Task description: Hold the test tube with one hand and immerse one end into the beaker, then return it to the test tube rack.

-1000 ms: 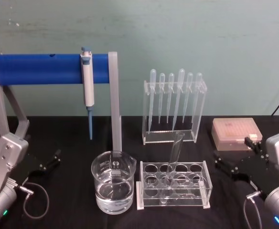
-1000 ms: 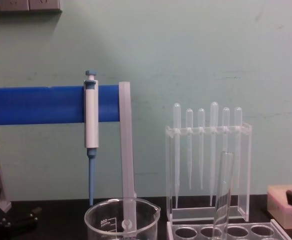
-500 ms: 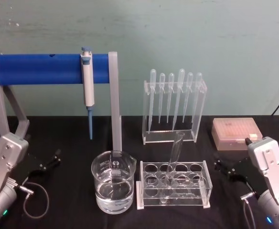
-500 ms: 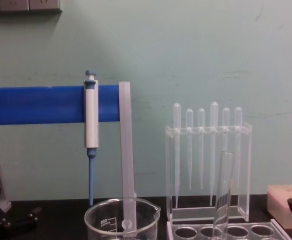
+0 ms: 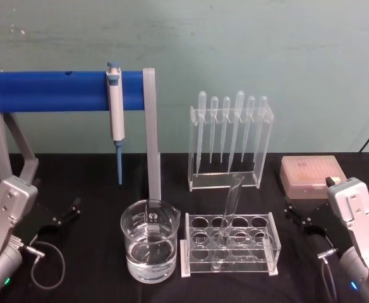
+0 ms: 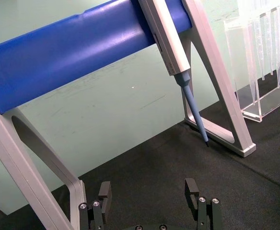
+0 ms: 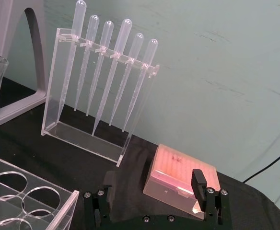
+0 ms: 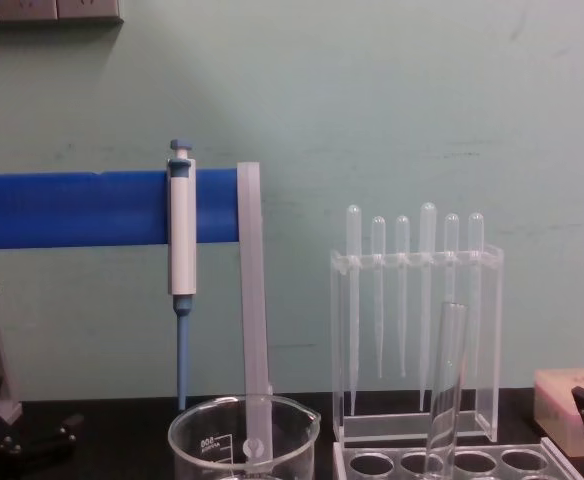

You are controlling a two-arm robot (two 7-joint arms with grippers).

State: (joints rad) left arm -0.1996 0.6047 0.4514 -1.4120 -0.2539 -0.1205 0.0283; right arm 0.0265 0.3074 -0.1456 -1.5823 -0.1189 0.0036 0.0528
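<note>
While nothing is held by either arm, the scene reads as follows.

Head view, test tube: the test tube [image 5: 228, 218] stands tilted in a hole of the clear rack [image 5: 230, 245], its rim leaning toward the back right.
Head view, beaker: the beaker [image 5: 150, 248] sits on the black bench [image 5: 96, 183] just left of the rack, partly filled with clear liquid.
Head view, right gripper: the right gripper [image 5: 296, 214] hangs low over the bench, to the right of the rack and in front of the pink tip box [image 5: 312, 176], fingers spread and empty.
Head view, left gripper: the left gripper [image 5: 64, 214] rests near the left edge, well apart from the beaker, with nothing between its fingers.
Head view, background: a white-and-blue pipettor [image 5: 115, 120] hangs on the blue bar stand [image 5: 52, 90]; six pipettes [image 5: 229, 129] hang in a tall clear holder.

Left wrist view: its two fingers [image 6: 105, 191] stand wide apart over bare black bench, facing the stand's grey leg.

Right wrist view: both fingers [image 7: 198, 180] are parted, the pink box just beyond them, a corner of the rack nearby.

Chest view: the tube rises from the rack in front of the pipette holder, the beaker's rim just to its left.
</note>
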